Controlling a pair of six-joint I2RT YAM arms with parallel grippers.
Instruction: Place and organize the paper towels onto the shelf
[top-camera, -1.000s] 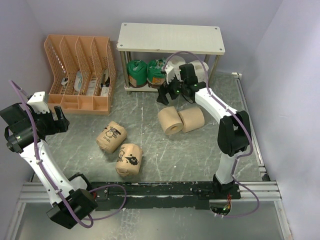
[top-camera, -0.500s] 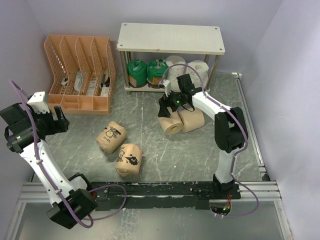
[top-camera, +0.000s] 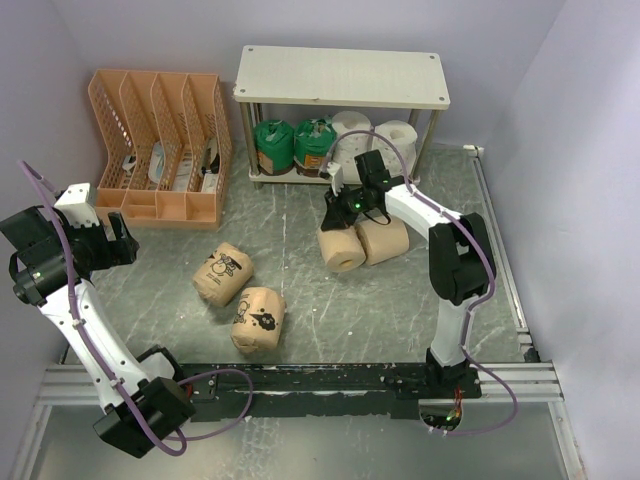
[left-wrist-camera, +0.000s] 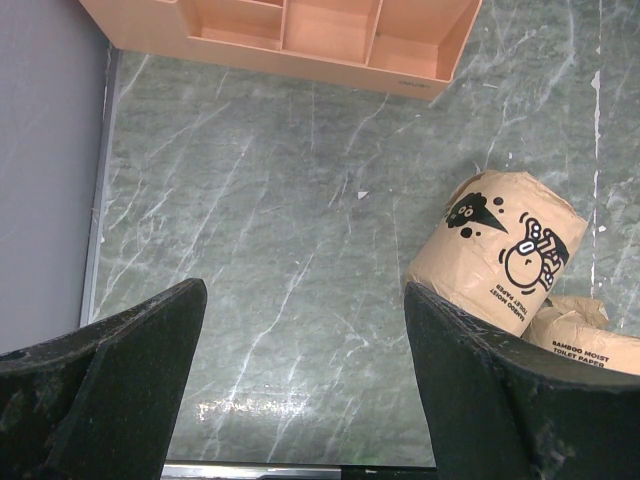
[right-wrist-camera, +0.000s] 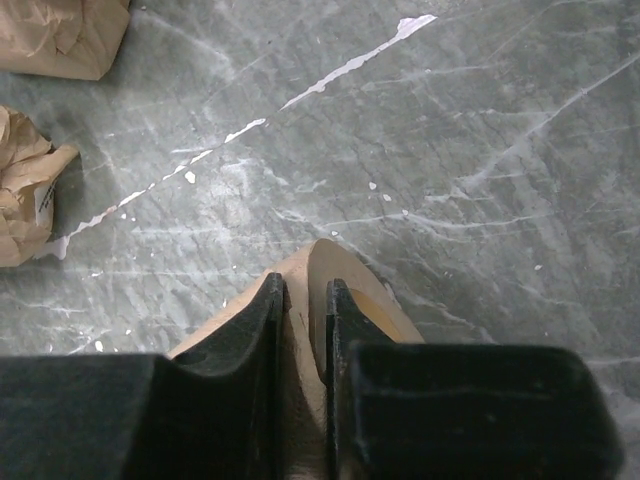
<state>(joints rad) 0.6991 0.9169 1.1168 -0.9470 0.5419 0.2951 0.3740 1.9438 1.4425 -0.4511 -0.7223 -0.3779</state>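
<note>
The right gripper (right-wrist-camera: 305, 295) is almost closed. Its two black fingers pinch the wall of a plain tan roll (top-camera: 342, 250), and only a thin strip of tan shows between them in the right wrist view. The roll sits directly under the fingertips. From the pictures I cannot tell whether it rests on the table (top-camera: 330, 300) or is already raised a little.

A second plain tan roll (top-camera: 386, 240) touches the held one, on the side nearer the right arm's own forearm. Beyond this gripper, on the far side of its wrist, stands the shelf (top-camera: 340, 75). The top board of the shelf is bare. On the lower tier are two green-topped rolls (top-camera: 292, 146) and two white rolls (top-camera: 375, 135). The white pair is the closer pair to the gripper.

Two printed rolls (top-camera: 240, 295), wrapped in tan paper with black drawings, lie on the table well to the gripper's outer side, toward the left arm.

The left gripper (left-wrist-camera: 305, 290) is raised with its fingers spread wide and nothing between them. Below it is only marbled grey-green table. In the left wrist view the printed rolls lie past its right-hand finger, touching each other. The orange file organizer (left-wrist-camera: 280, 30) lies ahead of the fingertips, well apart from them.
</note>
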